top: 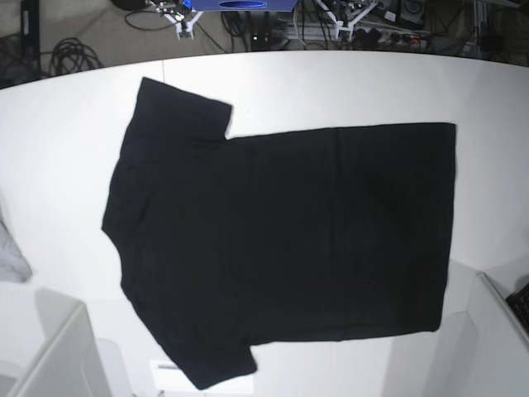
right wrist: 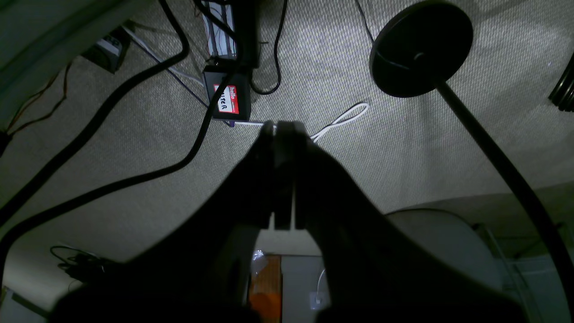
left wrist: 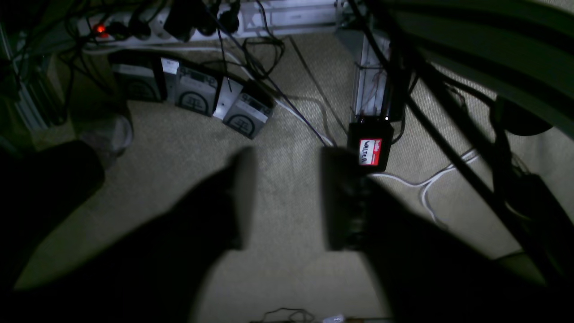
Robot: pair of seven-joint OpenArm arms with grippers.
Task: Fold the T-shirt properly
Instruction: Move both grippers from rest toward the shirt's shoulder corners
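Observation:
The black T-shirt [top: 281,240] lies spread flat on the white table [top: 331,87] in the base view, sleeves toward the left and hem toward the right; only plain black fabric shows. Neither gripper appears in the base view. In the left wrist view my left gripper [left wrist: 287,157] hangs over the carpeted floor, its fingers [left wrist: 242,197] apart and nothing between them. My right gripper [right wrist: 280,128] in the right wrist view is shut with nothing in it, also over the floor, away from the shirt.
A small grey cloth [top: 11,248] lies at the table's left edge. White arm parts stand at the lower left [top: 58,356] and lower right [top: 496,331]. On the floor are cables, a power strip [left wrist: 134,27], a labelled black box [right wrist: 226,98] and a round lamp base [right wrist: 419,47].

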